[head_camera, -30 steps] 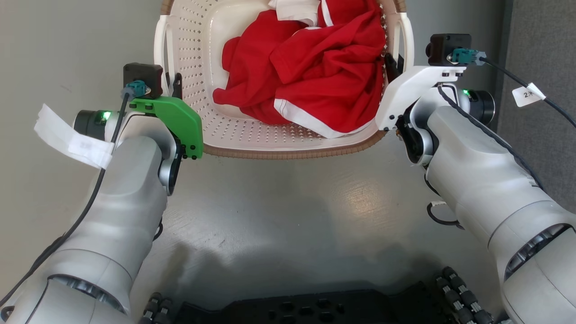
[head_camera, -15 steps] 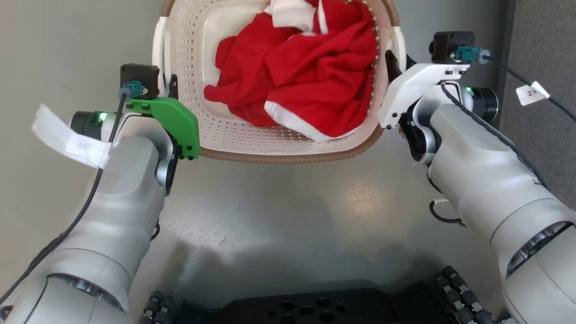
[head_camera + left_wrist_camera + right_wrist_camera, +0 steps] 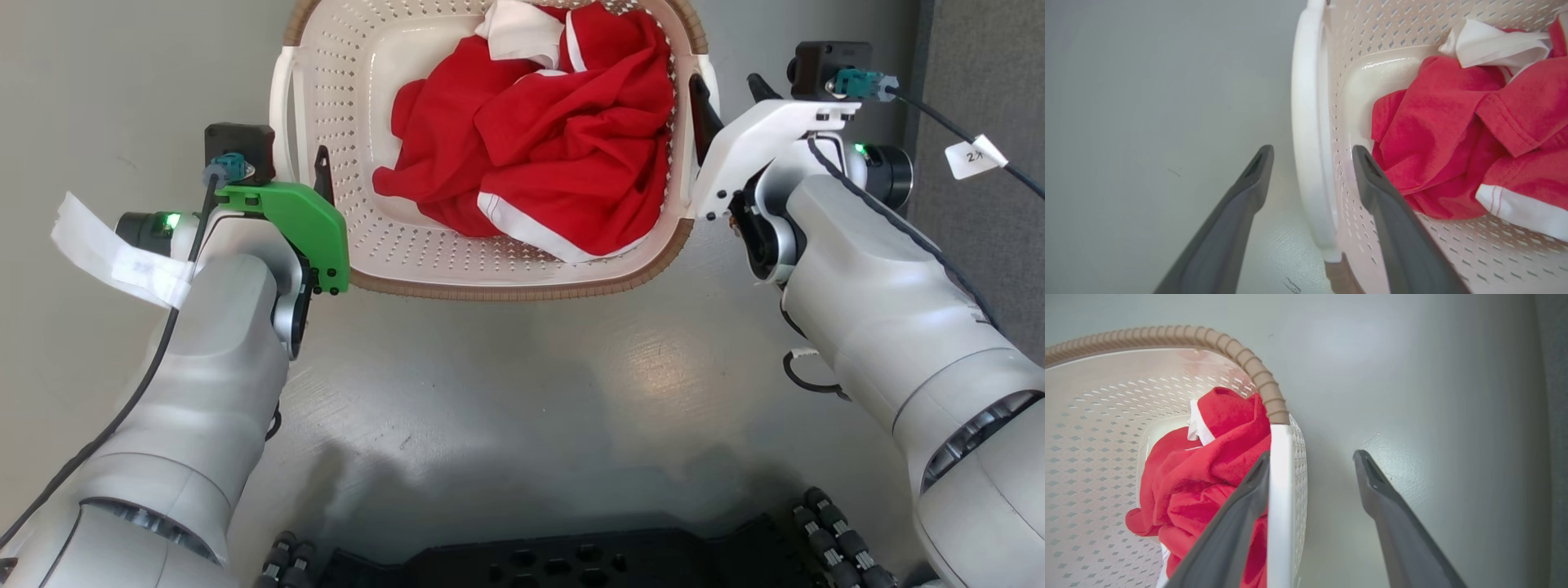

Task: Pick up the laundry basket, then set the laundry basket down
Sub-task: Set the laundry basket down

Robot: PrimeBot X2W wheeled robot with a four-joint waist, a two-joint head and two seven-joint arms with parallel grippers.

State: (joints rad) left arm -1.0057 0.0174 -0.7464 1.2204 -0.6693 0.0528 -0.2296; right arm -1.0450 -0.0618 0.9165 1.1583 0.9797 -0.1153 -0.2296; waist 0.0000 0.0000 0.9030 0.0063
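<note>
Pictured at 12 o'clock in the head view, over grey floor [image 3: 522,392]: laundry basket [image 3: 506,287] heaped with red clothes [image 3: 555,139]. Left gripper [image 3: 1312,153] spread wide astride the white handle [image 3: 1306,122] at the basket's 9 o'clock. Right gripper [image 3: 1311,454] likewise spread astride the 3 o'clock handle [image 3: 1280,498], inner finger close against it.

laundry basket [image 3: 490,287] sits between the two grippers. left gripper [image 3: 1312,152]: jaws straddle the left handle [image 3: 1306,102], with one finger inside the basket and the other outside over the floor [image 3: 1147,102]. right gripper [image 3: 1311,454]: same at the right handle [image 3: 1280,506], inner finger against it, outer one apart. clothes [image 3: 1437,143] lie in the basket, just beside both inner fingers.
</note>
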